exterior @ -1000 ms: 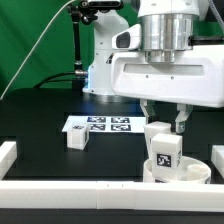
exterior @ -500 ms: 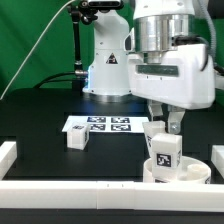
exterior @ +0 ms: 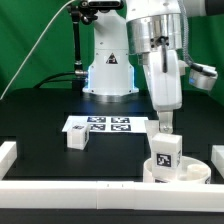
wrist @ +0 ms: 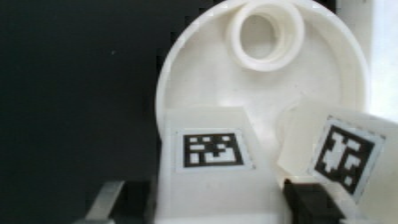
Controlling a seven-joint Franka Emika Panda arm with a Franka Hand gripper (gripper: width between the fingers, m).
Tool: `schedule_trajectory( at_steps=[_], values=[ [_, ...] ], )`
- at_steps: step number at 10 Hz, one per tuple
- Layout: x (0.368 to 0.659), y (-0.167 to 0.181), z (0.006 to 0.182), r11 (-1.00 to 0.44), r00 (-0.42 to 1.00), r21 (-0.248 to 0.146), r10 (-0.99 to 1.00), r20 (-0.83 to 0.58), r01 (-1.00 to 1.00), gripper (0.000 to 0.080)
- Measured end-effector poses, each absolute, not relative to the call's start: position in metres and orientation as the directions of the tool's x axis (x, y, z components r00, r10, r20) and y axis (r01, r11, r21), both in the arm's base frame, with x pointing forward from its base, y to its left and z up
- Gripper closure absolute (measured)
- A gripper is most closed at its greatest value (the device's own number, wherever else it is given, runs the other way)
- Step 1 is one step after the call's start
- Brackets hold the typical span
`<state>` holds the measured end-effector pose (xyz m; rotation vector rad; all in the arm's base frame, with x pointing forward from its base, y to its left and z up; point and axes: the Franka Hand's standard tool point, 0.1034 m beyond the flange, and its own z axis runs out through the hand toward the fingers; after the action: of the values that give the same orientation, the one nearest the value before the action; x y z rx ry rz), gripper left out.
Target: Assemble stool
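Exterior view shows the arm (exterior: 150, 50) rising over the far side of a black bench (exterior: 40, 120) and reaching down toward the view's right. A long white border rail (exterior: 70, 188) runs along the near edge, probably to keep parts from sliding off.

The stool is only partly built. Its round seat (exterior: 190, 172) lies flat at the near right, tucked against the rail, which I judge braces it while the legs are worked in. The marker board (exterior: 100, 125) lies flat in the middle of the bench, well apart from the seat.

Two legs stand upright on the seat. The near leg (exterior: 165, 152) turns its tag toward the camera. The far leg (exterior: 158, 129) stands just behind it, directly under the wrist. A loose leg (exterior: 78, 138) sits on the bench at the left, just beside the marker board, not yet brought over.

The pincer (exterior: 163, 122) comes down on the far leg from above, turned edge-on to this camera.

In the wrist view the seat (wrist: 214, 90) takes up the middle and right of the frame, with one open socket hole (wrist: 267, 35) that seems meant for the loose leg. The far leg (wrist: 214, 150) stands squarely between the two dark fingers (wrist: 111, 200) of the pincer (wrist: 210, 200), and the near leg (wrist: 350, 150) stands just beside it. The fingers flank the far leg closely, a placement that suits turning it into its socket. They clamp it rather than merely straddle it.
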<state>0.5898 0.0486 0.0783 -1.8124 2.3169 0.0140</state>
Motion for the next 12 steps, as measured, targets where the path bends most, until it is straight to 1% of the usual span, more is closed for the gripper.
schedule_trajectory(
  at_steps=[2, 3, 4, 5, 6, 7, 8, 9, 10, 12],
  values=[
    [0.590, 0.048, 0.078, 0.329, -0.309, -0.100, -0.935, -0.175, -0.939, 0.0461],
    [0.590, 0.049, 0.079, 0.392, -0.372, -0.087, -0.909, -0.185, -0.916, 0.0461],
    [0.590, 0.049, 0.079, 0.405, -0.384, -0.086, -0.904, -0.186, -0.910, 0.0461],
    [0.590, 0.049, 0.078, 0.394, -0.373, -0.088, -0.909, -0.184, -0.915, 0.0366],
    [0.589, 0.051, 0.079, 0.373, -0.354, -0.081, -0.917, -0.184, -0.924, 0.0366],
    [0.590, 0.056, 0.084, 0.348, -0.329, -0.074, -0.924, -0.193, -0.934, 0.0233],
    [0.591, 0.058, 0.088, 0.308, -0.287, -0.089, -0.938, -0.196, -0.947, 0.0176],
    [0.592, 0.061, 0.092, 0.241, -0.218, -0.107, -0.957, -0.193, -0.965, 0.0155],
    [0.593, 0.063, 0.093, 0.174, -0.150, -0.121, -0.971, -0.188, -0.977, 0.0155],
    [0.592, 0.061, 0.091, 0.037, -0.013, -0.143, -0.986, -0.167, -0.989, 0.0151]
  ],
)
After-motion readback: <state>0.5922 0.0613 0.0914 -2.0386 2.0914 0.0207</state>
